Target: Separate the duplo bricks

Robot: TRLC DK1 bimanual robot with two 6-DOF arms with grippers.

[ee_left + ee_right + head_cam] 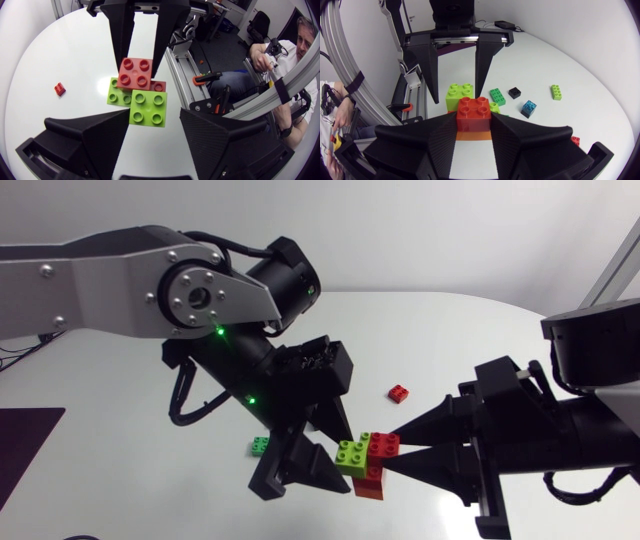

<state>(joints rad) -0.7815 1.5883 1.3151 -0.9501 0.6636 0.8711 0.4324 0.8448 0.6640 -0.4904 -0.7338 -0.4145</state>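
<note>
Lower centre of the head view: the duplo stack (366, 463), with red, lime and orange bricks joined. The right end effector (388, 450), entering from the right edge, is closed on the stack, both fingers pressed against the sides of the top red brick (475, 111). The left end effector (345, 465), entering from the left edge, stands open; its fingers straddle the lime brick (148, 107), with a gap visible on one side only. Loose on the desk (450, 330) are a small red brick (399, 393) right of centre and a green brick (260, 445) left of the stack.
</note>
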